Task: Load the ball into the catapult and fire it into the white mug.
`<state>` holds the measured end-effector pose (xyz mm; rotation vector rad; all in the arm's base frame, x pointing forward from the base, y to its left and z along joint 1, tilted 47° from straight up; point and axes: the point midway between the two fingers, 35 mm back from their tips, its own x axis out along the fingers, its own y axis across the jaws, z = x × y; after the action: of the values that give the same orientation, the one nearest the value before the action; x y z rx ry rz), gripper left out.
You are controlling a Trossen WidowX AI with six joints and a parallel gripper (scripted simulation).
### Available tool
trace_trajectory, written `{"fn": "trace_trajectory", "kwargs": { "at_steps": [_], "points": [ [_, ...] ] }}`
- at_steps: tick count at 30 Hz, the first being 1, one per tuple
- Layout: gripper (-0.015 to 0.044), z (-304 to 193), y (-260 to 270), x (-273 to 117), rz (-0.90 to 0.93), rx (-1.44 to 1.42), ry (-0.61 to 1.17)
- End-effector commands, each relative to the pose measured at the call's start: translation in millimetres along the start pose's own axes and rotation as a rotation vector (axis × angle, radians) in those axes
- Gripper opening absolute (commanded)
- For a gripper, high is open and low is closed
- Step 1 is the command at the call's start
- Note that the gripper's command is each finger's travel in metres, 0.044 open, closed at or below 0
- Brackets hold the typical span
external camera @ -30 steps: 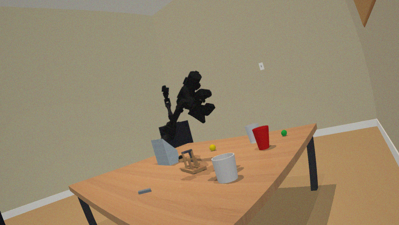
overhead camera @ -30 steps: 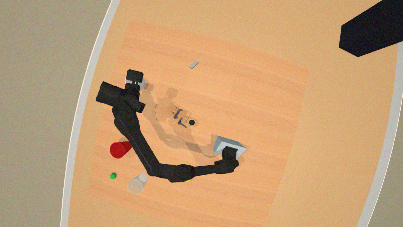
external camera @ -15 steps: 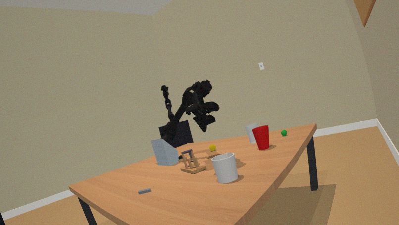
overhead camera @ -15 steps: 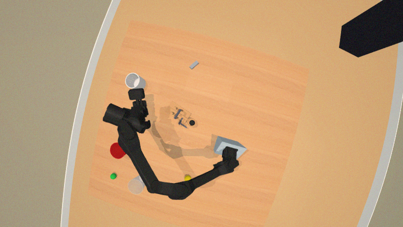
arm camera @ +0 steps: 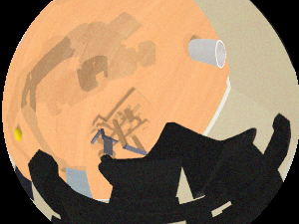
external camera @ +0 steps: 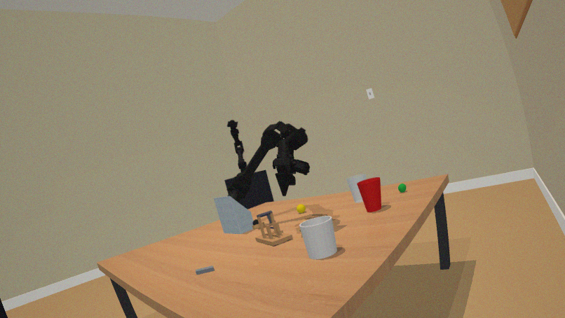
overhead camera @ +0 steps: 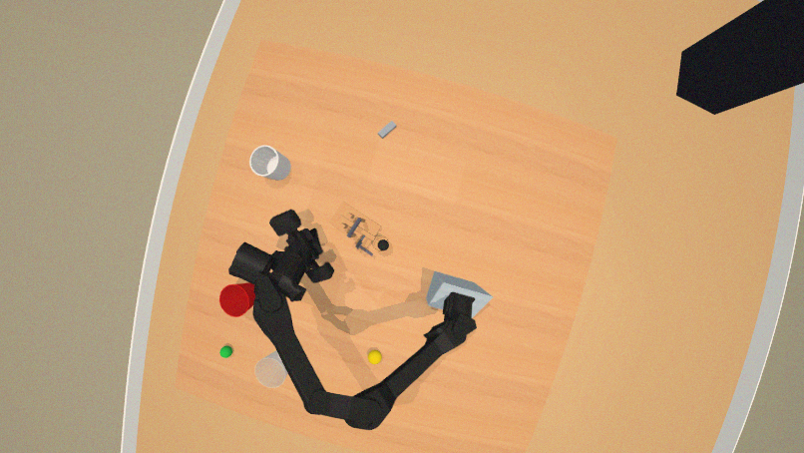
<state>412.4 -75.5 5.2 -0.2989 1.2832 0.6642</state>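
Nearest the exterior camera, a small grey bar (overhead camera: 387, 130) (external camera: 205, 270) lies flat on a wooden table (overhead camera: 506, 197) (external camera: 237, 272) (arm camera: 164, 29), well apart from the white mug (overhead camera: 281, 169) (external camera: 320, 239) (arm camera: 204, 51), which stands upright with its mouth open to the ceiling. Beyond the mug sits the wooden catapult (overhead camera: 355, 226) (external camera: 273, 240) (arm camera: 107, 146), its frame upright on a flat base, with dark blue parts and a small black round piece at one end; whether anything rests in that piece is too small to tell. A blue-grey block (overhead camera: 441, 279) (external camera: 233, 217) (arm camera: 79, 182) carries the black robot arm (overhead camera: 292, 354) (external camera: 252, 162), which arches over the table. Its gripper (overhead camera: 310, 241) (external camera: 284, 193) (arm camera: 174, 129) points down above the tabletop, jaws clenched together with nothing between them. Farther back, a yellow ball (overhead camera: 374, 357) (external camera: 301, 208) (arm camera: 18, 133) rests on the wood, outside both catapult and mug. A red cup (overhead camera: 235, 300) (external camera: 371, 195) stands near a pale cup (overhead camera: 269, 370) (external camera: 355, 189), and a green ball (overhead camera: 225, 351) (external camera: 402, 188) sits on the table near the two, under a small white plate (external camera: 369, 93) on the far wall
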Motion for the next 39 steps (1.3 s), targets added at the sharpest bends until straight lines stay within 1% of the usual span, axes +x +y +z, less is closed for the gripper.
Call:
{"fn": "trace_trajectory", "kwargs": {
  "at_steps": [1, 20, 29, 39],
  "points": [
    [0.0, -10.9, 25.3, 0.5, 0.017, -0.119, 0.072],
    [0.0, -76.7, 124.9, -9.8, 0.138, -0.669, 0.366],
    [0.0, -79.2, 128.4, -9.4, 0.144, -0.688, 0.376],
    [0.0, -74.3, 133.7, 5.0, 0.144, -0.689, 0.376]
  ]
}}
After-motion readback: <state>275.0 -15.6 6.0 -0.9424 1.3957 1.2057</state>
